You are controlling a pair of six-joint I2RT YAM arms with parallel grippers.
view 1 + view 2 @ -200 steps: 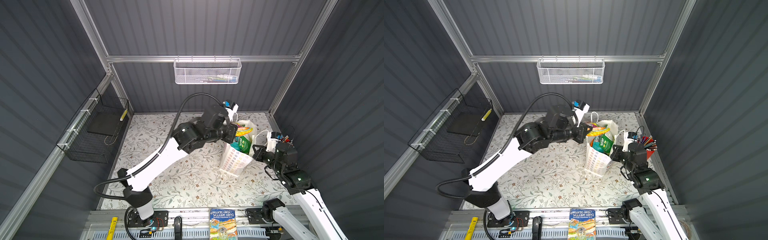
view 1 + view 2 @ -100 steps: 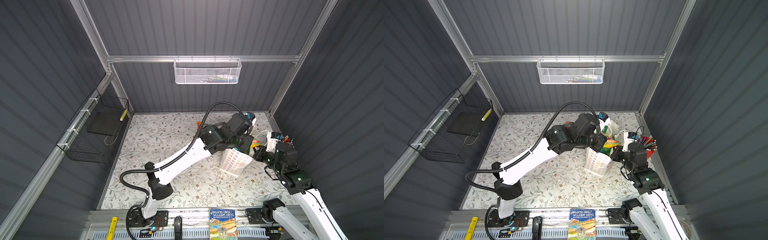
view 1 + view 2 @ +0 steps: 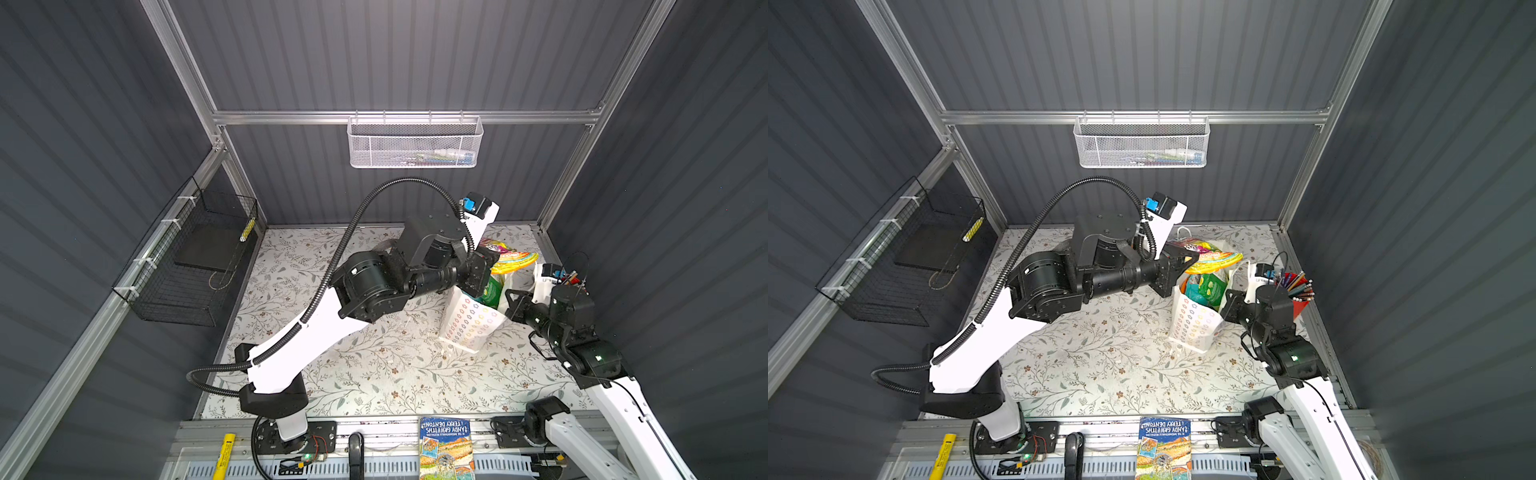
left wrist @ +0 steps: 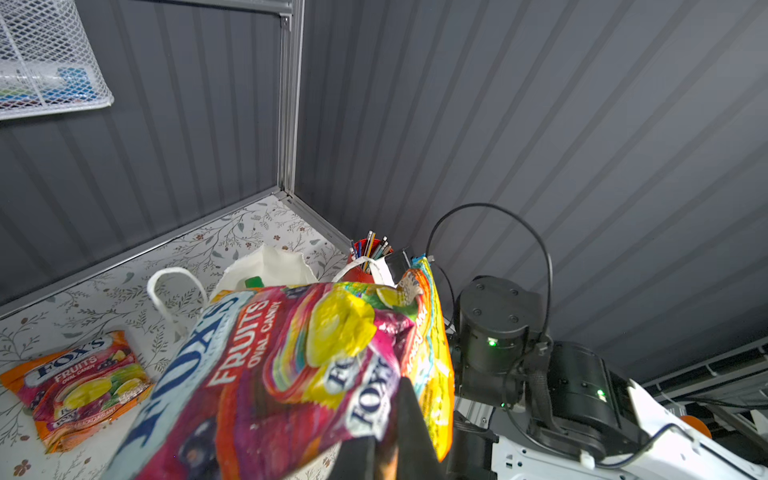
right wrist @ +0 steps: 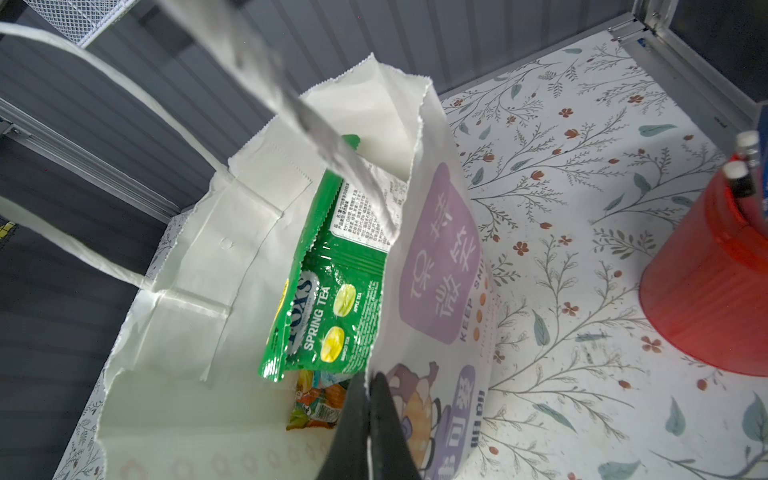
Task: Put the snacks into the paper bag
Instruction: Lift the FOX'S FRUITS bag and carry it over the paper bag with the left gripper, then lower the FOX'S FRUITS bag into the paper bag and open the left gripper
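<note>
Spotter: Since your left gripper [image 4: 382, 449] is clamped on one end of the orange-pink packet [image 4: 291, 365], which hangs roughly flat just over the paper bag [image 3: 469, 328], I'd tip its long axis down into the mouth.

Operator: Room?

Spotter: Tight. Your right gripper [image 5: 368, 415] is pinched shut on the bag's printed wall, and the green packets [image 5: 332, 291] lean there. The opposite side is open. The pencil cup [image 5: 706, 291] stands near.

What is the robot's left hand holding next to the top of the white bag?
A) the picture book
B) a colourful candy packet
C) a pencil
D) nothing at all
B: the left gripper is shut on a pink and orange candy packet, held at the open top of the paper bag.
</note>
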